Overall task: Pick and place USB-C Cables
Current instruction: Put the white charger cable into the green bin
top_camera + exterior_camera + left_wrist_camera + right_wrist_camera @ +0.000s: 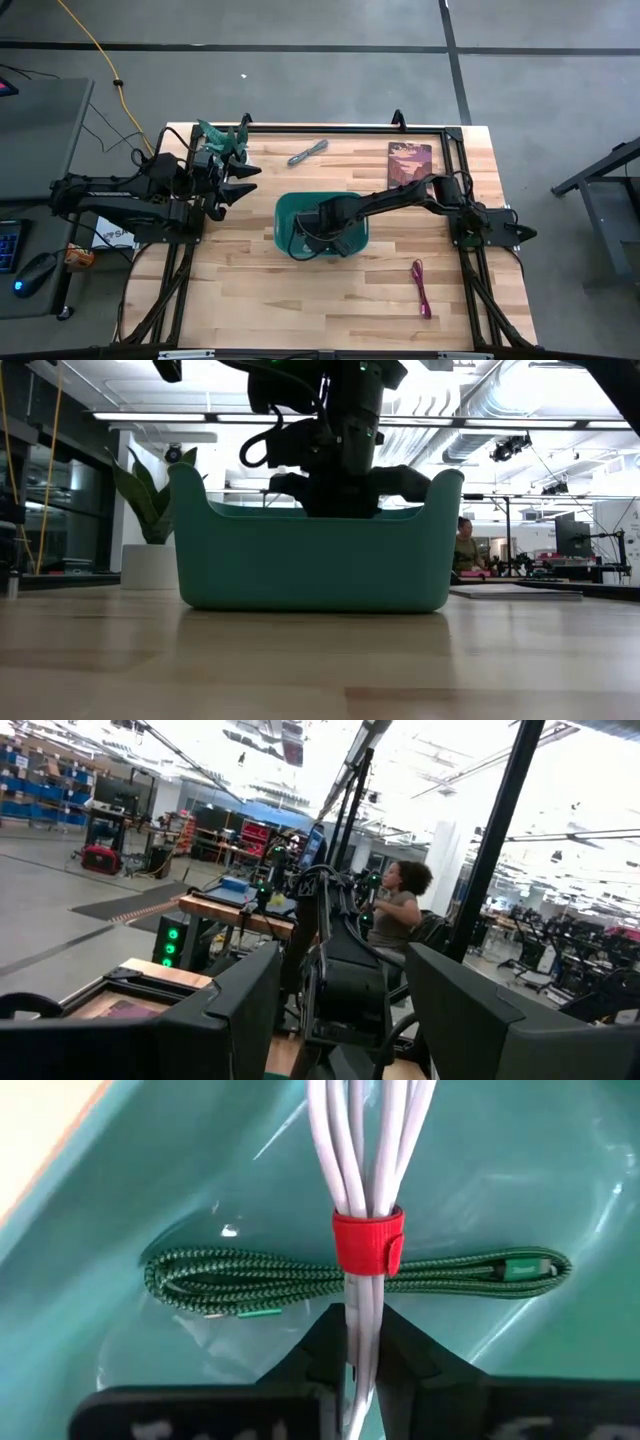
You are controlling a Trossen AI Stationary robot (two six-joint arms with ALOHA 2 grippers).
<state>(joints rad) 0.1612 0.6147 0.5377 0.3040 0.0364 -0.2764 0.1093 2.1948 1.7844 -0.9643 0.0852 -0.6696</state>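
Note:
The teal bin (287, 215) stands at the table's middle. My right gripper (362, 1365) reaches down into it (326, 238) and is shut on the white cable bundle with a red band (367, 1240). A dark green cable (250, 1275) lies on the bin's floor, under the white one. The grey cable (308, 152) lies on the table beyond the bin. The magenta-red cable (421, 288) lies near the table's right near corner. My left gripper (248, 182) hangs open above the table's left side, touching nothing. In the low view the bin's wall (310, 560) hides the cables. My right gripper pinches the white bundle between its two fingers, at the strands just short of the red band (360, 1320), coming from above and pointing down into the bin. The fingers lie along the bundle. The bundle runs on from them and crosses the green cable; whether it touches the floor does not show.
A brown book (410, 163) lies at the table's far right. A green plant (225, 137) stands at the far left corner. Black frame rails (330, 130) run along the table's edges. Bare wood lies in front of the bin. A person (400, 910) sits in the room beyond.

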